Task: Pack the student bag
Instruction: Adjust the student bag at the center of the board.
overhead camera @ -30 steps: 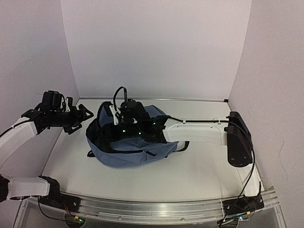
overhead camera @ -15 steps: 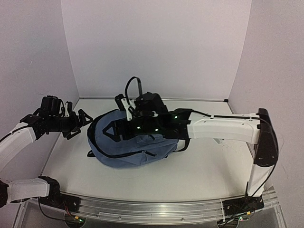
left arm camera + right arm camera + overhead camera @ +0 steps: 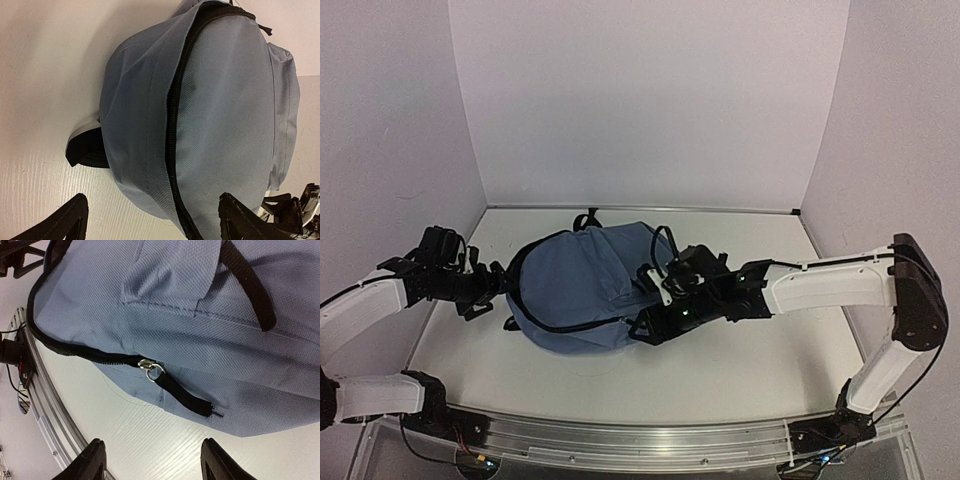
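The student bag [image 3: 582, 285] lies on its side in the middle of the table, slate-blue, with a black zipper line [image 3: 173, 125] running round its edge and no dark inside showing. My left gripper [image 3: 496, 287] stands open just left of the bag, its fingers apart on either side of the bag's rounded end [image 3: 225, 100], touching nothing. My right gripper [image 3: 642, 330] is open at the bag's near right side. In the right wrist view the metal zipper slider [image 3: 149, 366] and its black pull tab [image 3: 186, 397] lie just ahead of the right gripper [image 3: 157, 465], apart from the fingers.
A black strap end [image 3: 87, 147] sticks out under the bag's left side, and a strap loop [image 3: 588, 216] lies behind it. An aluminium rail [image 3: 620, 440] runs along the table's near edge. White walls close in the left, back and right.
My right arm has come off the top of the bag and dropped to its near right side. The bag's flap has fallen flat, hiding the dark opening. My left gripper has moved slightly closer to the bag.
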Controlling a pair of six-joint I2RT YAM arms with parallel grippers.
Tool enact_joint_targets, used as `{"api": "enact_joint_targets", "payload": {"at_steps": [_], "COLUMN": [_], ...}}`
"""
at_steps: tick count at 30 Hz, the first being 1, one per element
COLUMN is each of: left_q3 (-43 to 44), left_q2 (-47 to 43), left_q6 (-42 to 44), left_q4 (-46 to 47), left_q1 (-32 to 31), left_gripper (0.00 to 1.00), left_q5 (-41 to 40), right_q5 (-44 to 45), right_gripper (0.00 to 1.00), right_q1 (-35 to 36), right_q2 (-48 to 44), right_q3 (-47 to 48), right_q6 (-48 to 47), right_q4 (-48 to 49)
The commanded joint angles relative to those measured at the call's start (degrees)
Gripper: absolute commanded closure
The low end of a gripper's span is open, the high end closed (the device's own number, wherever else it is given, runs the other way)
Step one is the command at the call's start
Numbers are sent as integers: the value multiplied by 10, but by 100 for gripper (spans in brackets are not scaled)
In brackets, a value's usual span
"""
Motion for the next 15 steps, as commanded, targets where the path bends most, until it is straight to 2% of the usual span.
{"api": "enact_joint_targets", "payload": {"at_steps": [1, 12, 15], "left_q3": [-5, -4, -2], "left_q2": [5, 47, 52], "left_q6": [-4, 5, 8], "left_q4": [38, 61, 66], "left_q1": [0, 1, 1], "left_gripper": [16, 38, 48], "left_q5": [9, 9, 9], "right_q5": [10, 66, 82], "right_gripper": [40, 47, 49], "right_q1": [0, 0, 0], "right_q2": [13, 55, 64], "right_q3": [8, 26, 28], "right_q6": [-29, -56, -60], "right_q4": [17, 41, 51]}}
